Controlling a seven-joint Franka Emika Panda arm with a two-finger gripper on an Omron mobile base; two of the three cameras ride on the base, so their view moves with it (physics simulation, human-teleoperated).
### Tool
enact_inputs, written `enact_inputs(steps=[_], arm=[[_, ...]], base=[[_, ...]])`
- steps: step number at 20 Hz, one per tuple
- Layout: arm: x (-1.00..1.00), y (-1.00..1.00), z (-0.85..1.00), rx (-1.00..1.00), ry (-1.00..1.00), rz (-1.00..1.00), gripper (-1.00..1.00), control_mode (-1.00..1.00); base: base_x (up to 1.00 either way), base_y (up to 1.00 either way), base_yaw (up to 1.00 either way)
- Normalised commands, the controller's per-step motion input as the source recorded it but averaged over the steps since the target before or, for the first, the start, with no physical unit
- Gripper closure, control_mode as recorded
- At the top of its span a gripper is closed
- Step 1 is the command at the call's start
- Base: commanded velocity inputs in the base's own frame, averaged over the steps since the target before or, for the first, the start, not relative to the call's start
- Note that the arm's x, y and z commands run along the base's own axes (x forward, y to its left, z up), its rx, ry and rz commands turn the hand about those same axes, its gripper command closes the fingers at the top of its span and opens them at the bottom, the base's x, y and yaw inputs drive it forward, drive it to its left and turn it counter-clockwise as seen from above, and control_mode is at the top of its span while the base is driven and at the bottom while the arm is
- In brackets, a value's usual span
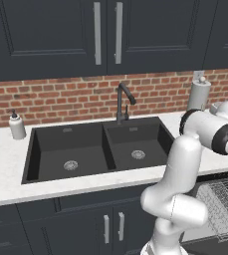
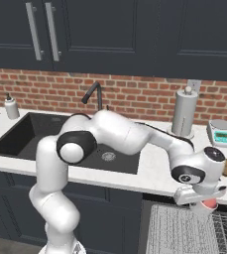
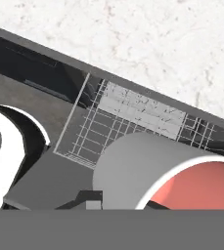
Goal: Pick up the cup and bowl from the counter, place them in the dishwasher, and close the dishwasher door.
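One cup [image 3: 147,176] in hand [image 2: 208,204], apparently over one rack [image 3: 133,117].

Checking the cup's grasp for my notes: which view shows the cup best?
The hand view: the cup looms large, grey outside, red inside, above the rack. The right base view shows a reddish sliver under the gripper. The left base view has it out of frame.
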Motion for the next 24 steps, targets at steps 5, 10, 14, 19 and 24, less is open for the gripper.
enact_inputs(steps=[5,10,14,19,24], arm=[[-1.00,0.23,-0.32,0.00,0.00,-0.07,1.00,-1.00],[-1.00,0.16,-0.43,0.00,0.02,-0.08,1.00,-1.00],[-0.85,0.02,-0.71,0.00,0.03,-0.10,1.00,-1.00],[0.08,-0.04,-0.91,0.00,0.02,-0.07,1.00,-1.00],[0.71,-0.04,-0.66,0.00,0.01,-0.07,1.00,-1.00]], base=[[0.00,0.00,0.00],[0.00,0.00,0.00],[0.00,0.00,0.00],[0.00,0.00,0.00],[0.00,0.00,0.00]])
